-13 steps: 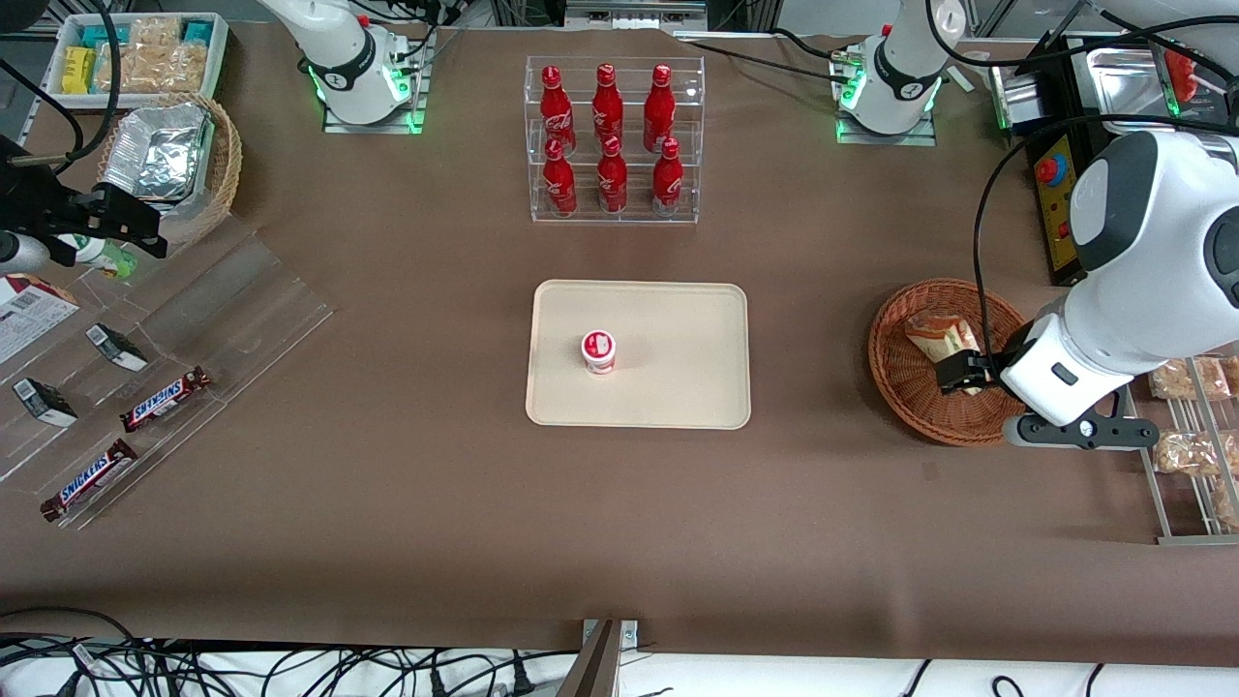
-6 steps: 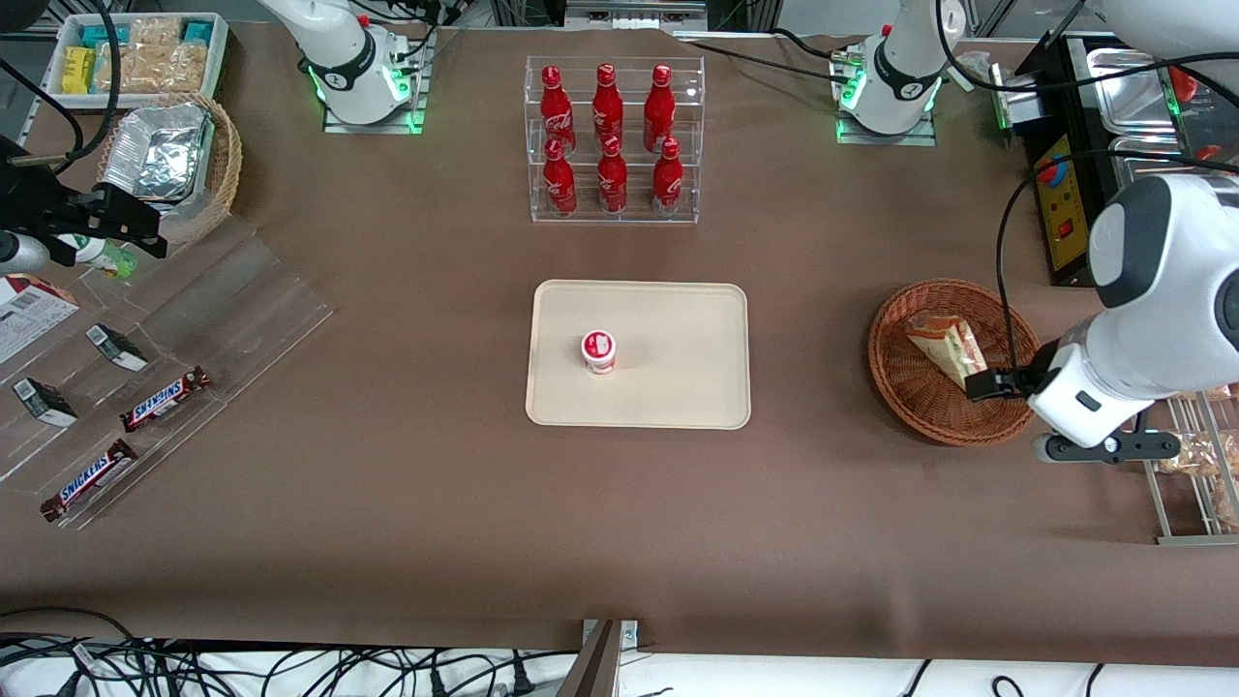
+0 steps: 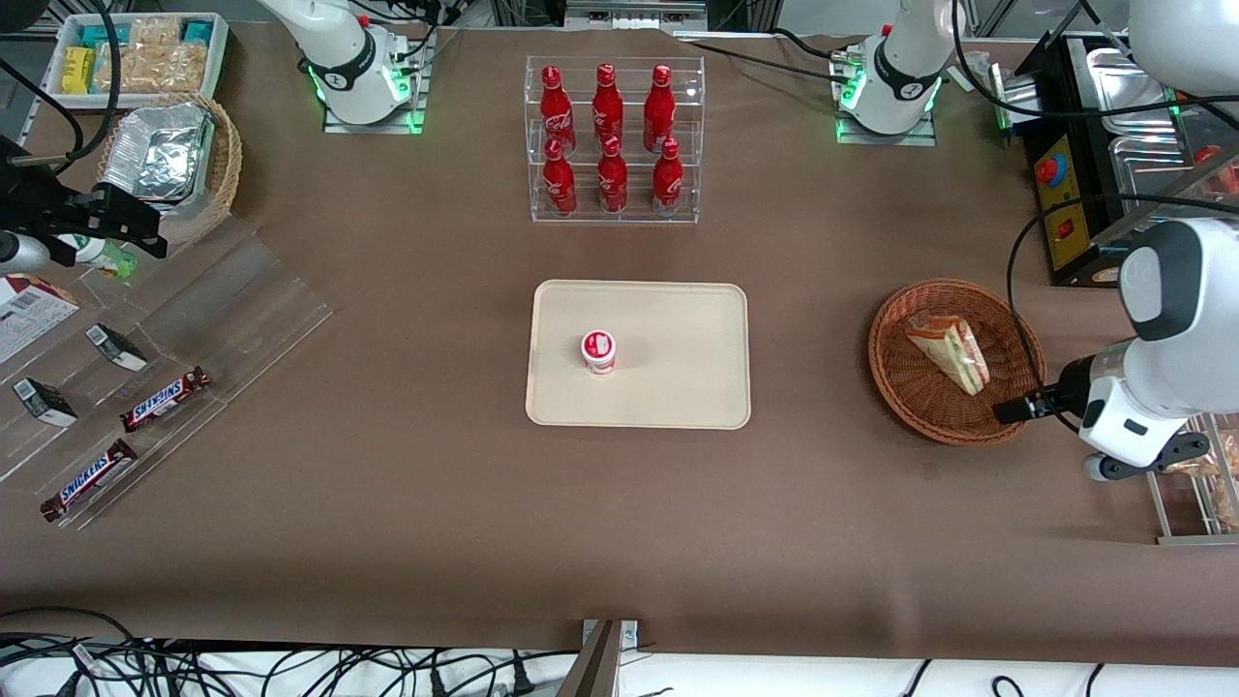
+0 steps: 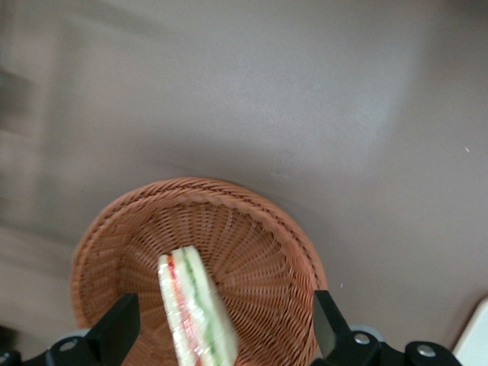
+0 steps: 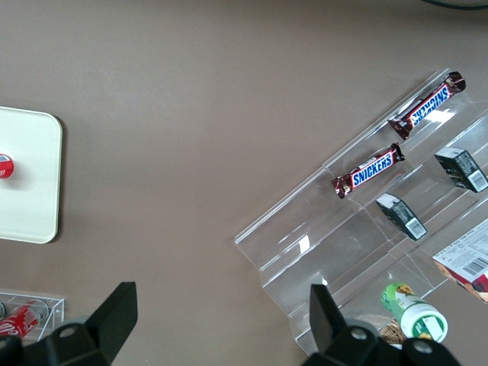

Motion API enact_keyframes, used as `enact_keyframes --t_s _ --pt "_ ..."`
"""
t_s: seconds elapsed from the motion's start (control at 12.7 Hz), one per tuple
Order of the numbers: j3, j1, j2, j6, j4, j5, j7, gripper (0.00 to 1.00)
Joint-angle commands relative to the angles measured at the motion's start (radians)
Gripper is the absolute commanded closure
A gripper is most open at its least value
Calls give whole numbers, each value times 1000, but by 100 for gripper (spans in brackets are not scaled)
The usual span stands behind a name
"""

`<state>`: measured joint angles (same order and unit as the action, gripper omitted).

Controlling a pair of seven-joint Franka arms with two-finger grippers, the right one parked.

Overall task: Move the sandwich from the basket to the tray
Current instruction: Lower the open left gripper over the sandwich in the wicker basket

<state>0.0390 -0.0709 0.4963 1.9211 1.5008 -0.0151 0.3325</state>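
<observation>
The sandwich, a wrapped triangular wedge with pale bread and green and red layers, lies in the reddish-brown wicker basket toward the working arm's end of the table. It also shows in the left wrist view, standing on its edge inside the basket. My left gripper is open and empty. It hovers at the basket's rim, on the side away from the tray and nearer the front camera than the sandwich. Its fingers are clear of the sandwich. The cream tray lies mid-table.
A small red-and-white cup stands on the tray. A clear rack of red bottles stands farther from the front camera than the tray. A rack of bagged golden snacks lies beside the working arm. A clear stepped display with Snickers bars lies toward the parked arm's end.
My left gripper has drawn back from over the sandwich, away from the tray, to the basket's rim. The sandwich, half covered a second ago, now shows whole. It still lies in the basket.
</observation>
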Motion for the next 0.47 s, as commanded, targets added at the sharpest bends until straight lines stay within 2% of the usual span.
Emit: enact_keyframes --t_s 0.0,0.24,0.39 --pt "7 3 -132 129 221 -2 60 0" --pt "5 2 -185 150 294 -2 115 0" --pt "8 5 -215 224 364 -9 219 0"
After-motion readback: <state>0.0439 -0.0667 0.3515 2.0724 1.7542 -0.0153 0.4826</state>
